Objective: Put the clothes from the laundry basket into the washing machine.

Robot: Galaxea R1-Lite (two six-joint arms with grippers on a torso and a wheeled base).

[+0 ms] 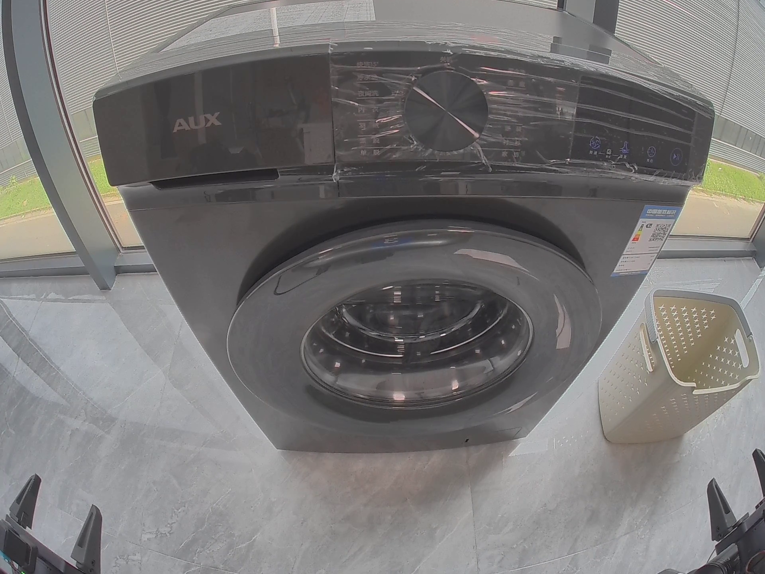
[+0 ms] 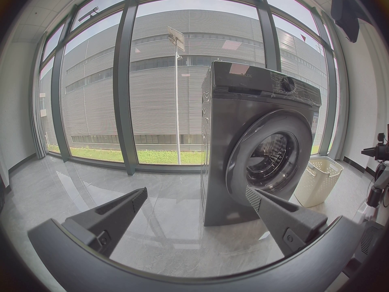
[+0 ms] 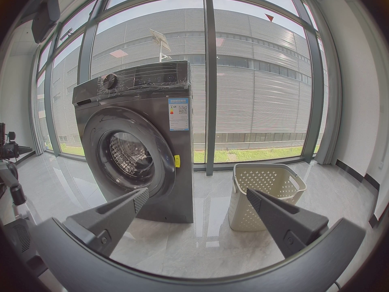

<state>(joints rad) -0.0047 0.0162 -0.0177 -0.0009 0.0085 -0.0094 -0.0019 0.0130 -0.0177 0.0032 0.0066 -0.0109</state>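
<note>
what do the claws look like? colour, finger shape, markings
Both alike. The left claw and right claw each have two dark grey wedge-shaped fingers tapering to points, a knurled grip patch inside each tip, a round fastener near each base, and a curved dark grey rail beneath.

Pale marble-look floor tiles [image 1: 119, 376] meet tall dark-framed windows [image 2: 154, 82] facing a grey building [image 3: 259, 102] in daylight.
</note>
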